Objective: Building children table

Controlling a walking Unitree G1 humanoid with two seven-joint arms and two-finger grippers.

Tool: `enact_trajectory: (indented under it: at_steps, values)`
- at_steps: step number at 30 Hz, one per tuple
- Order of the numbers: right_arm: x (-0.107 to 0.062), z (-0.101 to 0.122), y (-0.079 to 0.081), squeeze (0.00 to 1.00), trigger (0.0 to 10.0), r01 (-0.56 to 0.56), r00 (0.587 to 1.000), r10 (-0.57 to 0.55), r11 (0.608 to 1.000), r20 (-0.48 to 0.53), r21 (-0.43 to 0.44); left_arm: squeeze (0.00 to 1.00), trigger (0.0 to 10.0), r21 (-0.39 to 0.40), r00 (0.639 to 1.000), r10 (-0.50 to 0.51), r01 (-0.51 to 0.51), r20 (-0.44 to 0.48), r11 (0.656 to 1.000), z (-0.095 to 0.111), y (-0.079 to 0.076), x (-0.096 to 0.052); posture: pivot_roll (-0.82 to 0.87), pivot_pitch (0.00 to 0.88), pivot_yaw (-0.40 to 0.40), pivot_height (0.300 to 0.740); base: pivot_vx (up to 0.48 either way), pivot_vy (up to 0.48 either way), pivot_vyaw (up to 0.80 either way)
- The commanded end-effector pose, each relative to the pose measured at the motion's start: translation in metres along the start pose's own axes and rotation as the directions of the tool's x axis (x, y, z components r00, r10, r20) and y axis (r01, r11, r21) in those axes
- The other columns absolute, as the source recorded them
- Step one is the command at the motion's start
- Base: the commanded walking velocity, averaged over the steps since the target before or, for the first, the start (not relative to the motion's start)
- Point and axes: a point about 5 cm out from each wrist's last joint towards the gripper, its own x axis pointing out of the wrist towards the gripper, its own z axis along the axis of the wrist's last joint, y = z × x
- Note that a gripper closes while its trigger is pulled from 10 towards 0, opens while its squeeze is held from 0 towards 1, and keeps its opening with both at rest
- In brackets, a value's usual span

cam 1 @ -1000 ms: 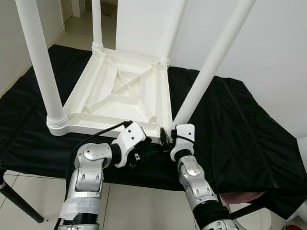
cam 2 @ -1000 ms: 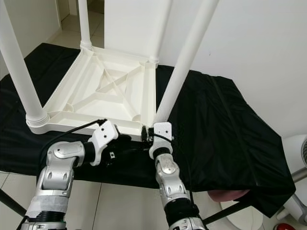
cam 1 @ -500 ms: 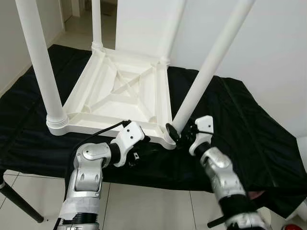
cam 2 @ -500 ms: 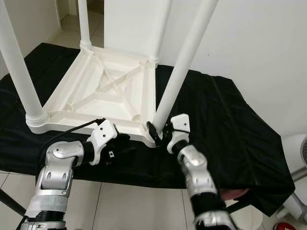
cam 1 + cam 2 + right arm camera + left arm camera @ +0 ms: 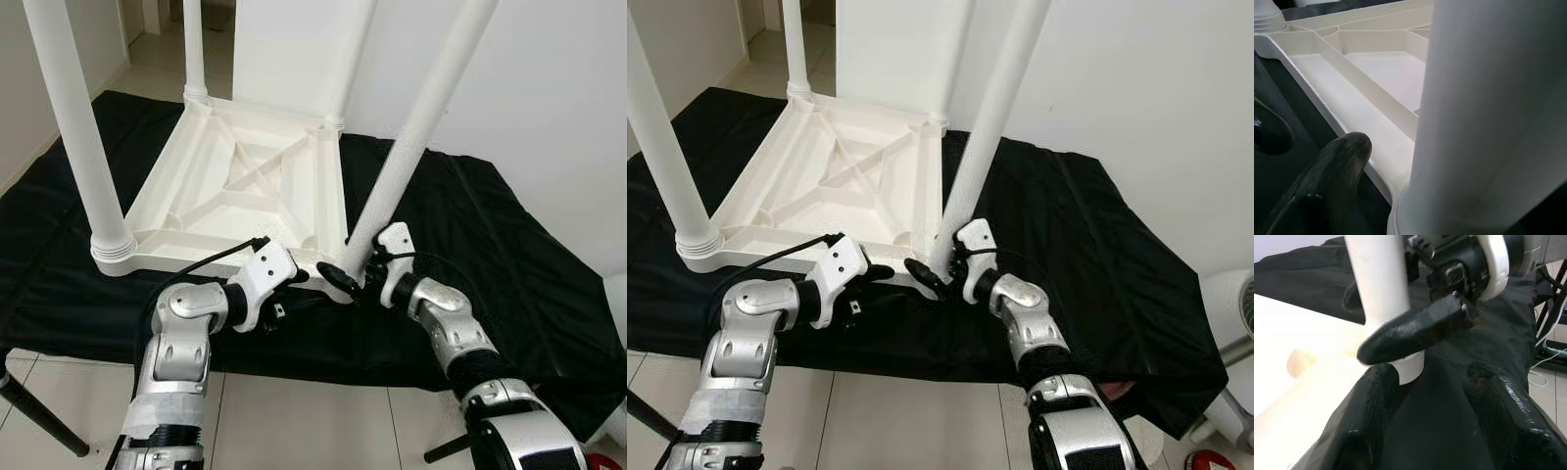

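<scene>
The white children table (image 5: 240,191) lies upside down on the bench (image 5: 509,264), ribbed underside facing up, with four white legs rising from its corners. The near right leg (image 5: 407,147) stands at the corner closest to both claws. The right claw (image 5: 343,279) sits at the base of this leg; one black finger (image 5: 1415,328) crosses the front of the leg base, and the leg passes between the fingers, so the claw is clasped around the leg. The left claw (image 5: 1425,396) is immediately beside the right claw, on the near edge of the table frame at the same corner; its two fingers are spread apart with black cloth showing between them, gripping nothing. The near left leg (image 5: 78,137) stands well away from the left claw, toward the robot's left. The bench is covered by a black cloth (image 5: 460,206) that hangs over its edges. Pale floor tiles (image 5: 294,426) lie below the bench, and a white wall (image 5: 549,88) stands behind it. Compared with the frame half a second ago, the right claw has moved in from beside the leg to enclose its base, and the right forearm now reaches in from further right; the left claw holds the same station.
</scene>
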Motion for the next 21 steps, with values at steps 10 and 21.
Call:
enact_trajectory:
  at_steps: [10,21]
  values:
    - [0.003,-0.014,0.001,0.00,0.0,-0.013,0.998,0.014,1.000,-0.064,0.011,0.00,10.0,-0.007,0.951,0.309,-0.309,-0.001,0.951,0.001,0.014,0.000,0.10,0.000,-0.133,0.740,0.000,0.000,0.00]
    - [-0.007,-0.023,-0.002,0.00,0.0,0.021,0.998,-0.018,0.999,-0.060,0.047,0.00,10.0,-0.003,0.955,0.297,-0.297,0.001,0.955,0.002,0.014,0.002,0.09,0.000,-0.125,0.740,0.000,0.000,0.00]
